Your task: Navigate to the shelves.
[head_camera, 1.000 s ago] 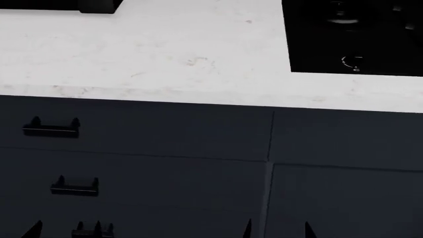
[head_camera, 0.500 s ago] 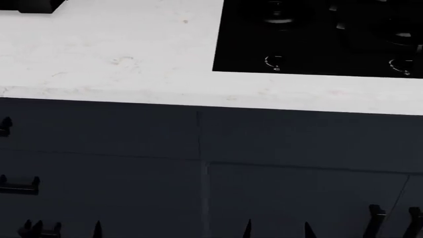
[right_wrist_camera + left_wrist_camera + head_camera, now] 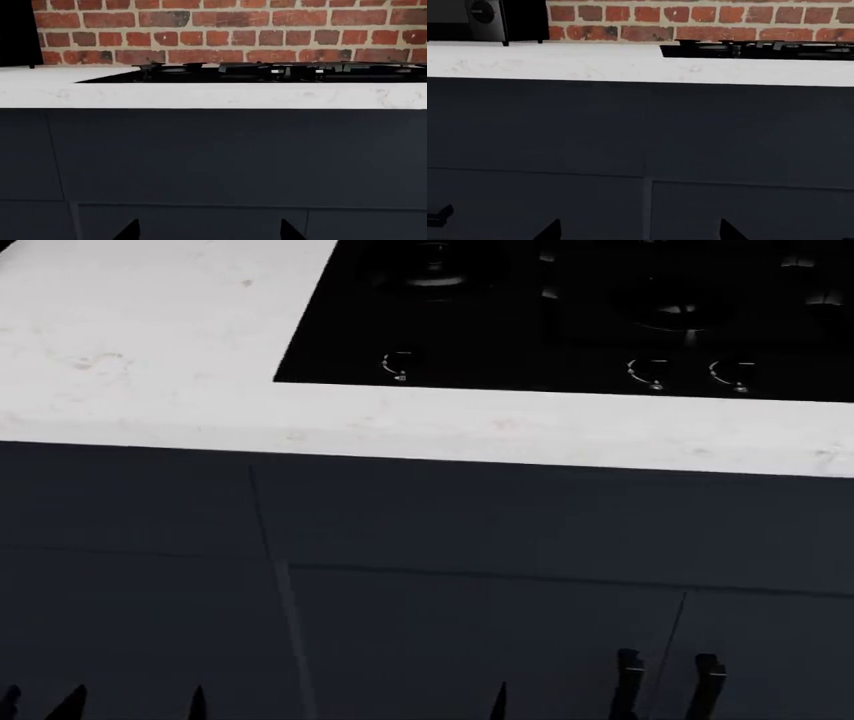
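The shelves are out of view in every frame. In the head view only the dark fingertips of my left gripper (image 3: 134, 710) and right gripper (image 3: 561, 710) poke up at the bottom edge, in front of dark cabinet fronts. In the left wrist view, the left gripper (image 3: 640, 231) is open with nothing between its fingertips. The right gripper (image 3: 208, 231) is likewise open and empty in its wrist view. Both point at the cabinet fronts below a white countertop (image 3: 147, 360).
A black cooktop (image 3: 574, 310) with knobs is set into the countertop, and also shows in the right wrist view (image 3: 267, 72). A red brick wall (image 3: 227, 30) rises behind it. A black appliance (image 3: 490, 20) stands on the counter. Two cabinet handles (image 3: 667, 680) show low down.
The head view has slid to the right along the counter: the cooktop has moved leftward in view, the drawer handles have left the view and two other handles have moved further in.
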